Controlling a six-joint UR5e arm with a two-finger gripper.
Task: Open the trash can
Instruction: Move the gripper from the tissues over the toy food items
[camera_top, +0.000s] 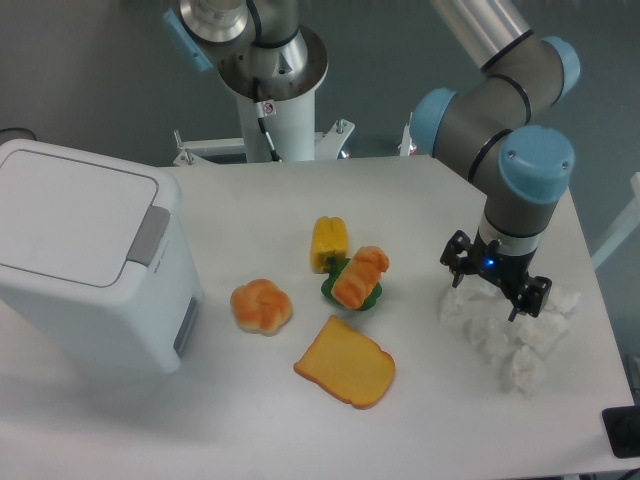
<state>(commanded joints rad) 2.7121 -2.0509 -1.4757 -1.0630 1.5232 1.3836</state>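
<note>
The trash can (85, 260) is a large white boxy bin at the table's left side, its flat lid down and a grey latch (149, 236) on the lid's right edge. My gripper (494, 300) hangs far to the right, low over a pile of crumpled white paper (510, 335). Its dark fingers point down at the paper, and from this angle the gap between them is hard to read. The gripper is well apart from the trash can.
Toy food lies in the middle of the table: a yellow pepper (329, 243), a croissant on a green piece (358, 279), a round bun (261, 305) and a slice of bread (346, 362). The arm's base (272, 70) stands behind the table.
</note>
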